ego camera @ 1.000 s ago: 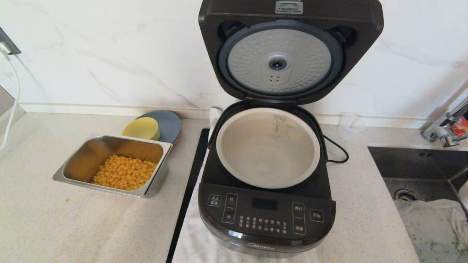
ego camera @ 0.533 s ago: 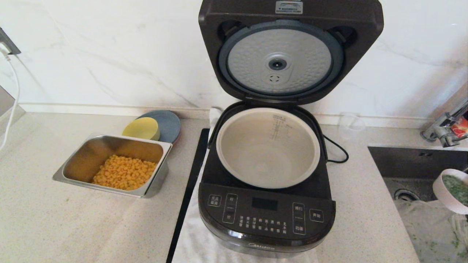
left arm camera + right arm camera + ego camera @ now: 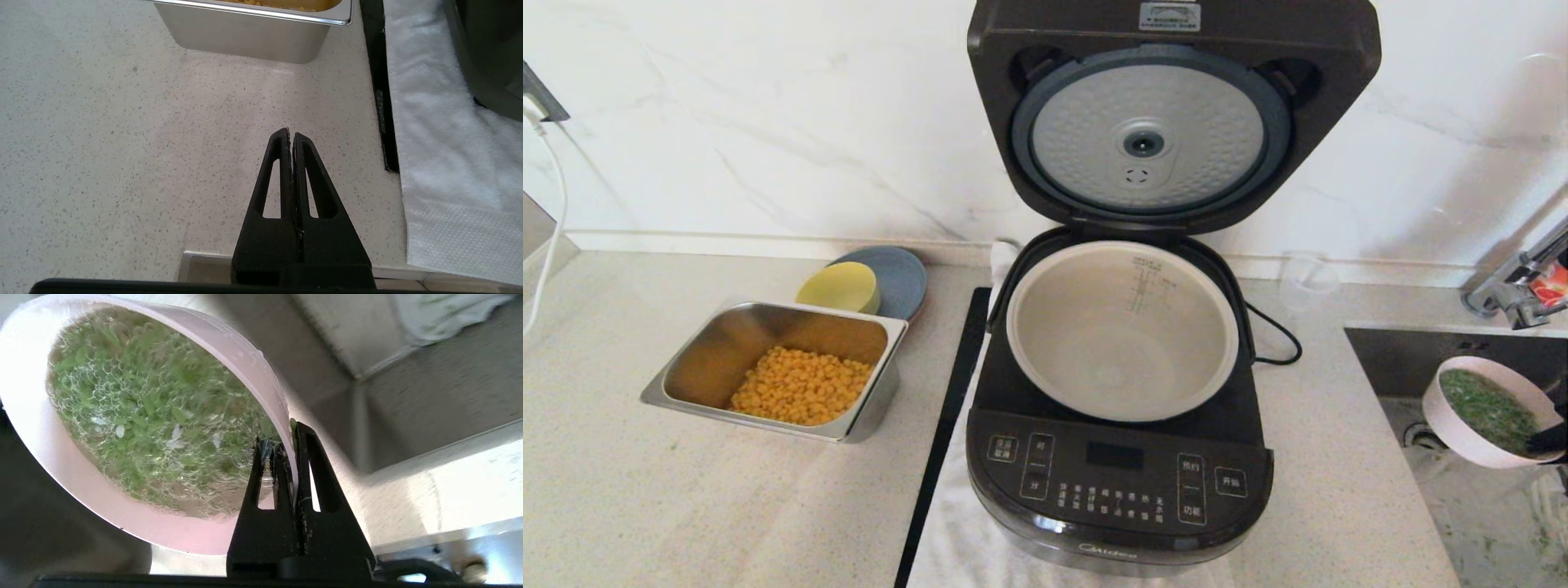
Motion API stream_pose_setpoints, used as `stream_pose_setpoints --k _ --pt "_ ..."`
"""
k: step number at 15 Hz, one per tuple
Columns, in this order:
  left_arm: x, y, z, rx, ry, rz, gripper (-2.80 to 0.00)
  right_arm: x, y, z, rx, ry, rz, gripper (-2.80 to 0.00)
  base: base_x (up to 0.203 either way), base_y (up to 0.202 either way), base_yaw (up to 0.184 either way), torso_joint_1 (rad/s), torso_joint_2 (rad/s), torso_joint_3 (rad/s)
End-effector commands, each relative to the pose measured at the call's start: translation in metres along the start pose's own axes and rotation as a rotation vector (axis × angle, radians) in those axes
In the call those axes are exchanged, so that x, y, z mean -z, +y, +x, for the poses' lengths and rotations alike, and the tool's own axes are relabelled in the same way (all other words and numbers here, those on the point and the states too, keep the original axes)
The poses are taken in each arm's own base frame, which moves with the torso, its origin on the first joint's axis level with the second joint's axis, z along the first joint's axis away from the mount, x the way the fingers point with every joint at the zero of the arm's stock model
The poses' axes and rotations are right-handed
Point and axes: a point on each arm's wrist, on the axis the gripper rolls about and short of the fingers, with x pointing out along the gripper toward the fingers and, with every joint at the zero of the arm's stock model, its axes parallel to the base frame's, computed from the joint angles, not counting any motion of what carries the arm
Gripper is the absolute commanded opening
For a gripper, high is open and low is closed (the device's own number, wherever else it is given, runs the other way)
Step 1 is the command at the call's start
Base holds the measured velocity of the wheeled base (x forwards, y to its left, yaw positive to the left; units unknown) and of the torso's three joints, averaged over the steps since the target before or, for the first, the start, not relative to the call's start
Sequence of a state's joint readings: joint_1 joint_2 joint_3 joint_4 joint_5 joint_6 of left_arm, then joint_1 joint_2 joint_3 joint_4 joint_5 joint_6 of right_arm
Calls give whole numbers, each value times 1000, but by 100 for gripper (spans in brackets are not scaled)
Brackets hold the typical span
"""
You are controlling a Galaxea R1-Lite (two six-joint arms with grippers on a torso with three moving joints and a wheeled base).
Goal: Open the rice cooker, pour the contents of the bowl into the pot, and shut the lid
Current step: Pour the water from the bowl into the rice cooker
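The rice cooker (image 3: 1119, 482) stands mid-counter with its lid (image 3: 1174, 114) hinged upright, dimpled silver underside facing me. Its grey-beige pot (image 3: 1123, 331) holds nothing. At the far right, over the sink, hangs the pale pink bowl (image 3: 1454, 429) (image 3: 135, 526), nearly level. The contents of the bowl (image 3: 1490, 408) (image 3: 143, 416) are chopped green herbs in liquid. My right gripper (image 3: 1552, 441) (image 3: 286, 437) is shut on the bowl's rim, one finger inside and one outside. My left gripper (image 3: 291, 132) is shut on nothing, low over the counter's front edge, left of the cooker.
A steel tray (image 3: 882, 392) (image 3: 249, 36) of corn kernels sits left of the cooker, with a yellow bowl (image 3: 837, 287) on a grey-blue plate (image 3: 903, 273) behind it. A white towel (image 3: 956, 539) (image 3: 433, 143) lies under the cooker. Sink (image 3: 1429, 359), faucet (image 3: 1515, 294) and clear cup (image 3: 1307, 278) are at the right.
The bowl of herbs has come in from the right edge and moved left and up over the sink, towards the cooker. The cooker and the left arm have not moved.
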State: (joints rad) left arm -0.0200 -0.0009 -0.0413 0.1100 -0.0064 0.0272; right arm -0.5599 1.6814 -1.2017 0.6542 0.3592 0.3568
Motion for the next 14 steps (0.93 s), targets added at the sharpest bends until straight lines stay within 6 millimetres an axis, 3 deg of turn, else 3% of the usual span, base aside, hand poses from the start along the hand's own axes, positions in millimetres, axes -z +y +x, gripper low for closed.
stream_pose_setpoints --k 1,14 --pt "0 0 0 0 0 0 -280 19 23 -19 -34 -17 -81 -280 0 0 0 0 0 0" --pt "0 0 0 0 0 0 -280 88 122 -64 -115 91 -333 -280 0 0 0 0 0 0"
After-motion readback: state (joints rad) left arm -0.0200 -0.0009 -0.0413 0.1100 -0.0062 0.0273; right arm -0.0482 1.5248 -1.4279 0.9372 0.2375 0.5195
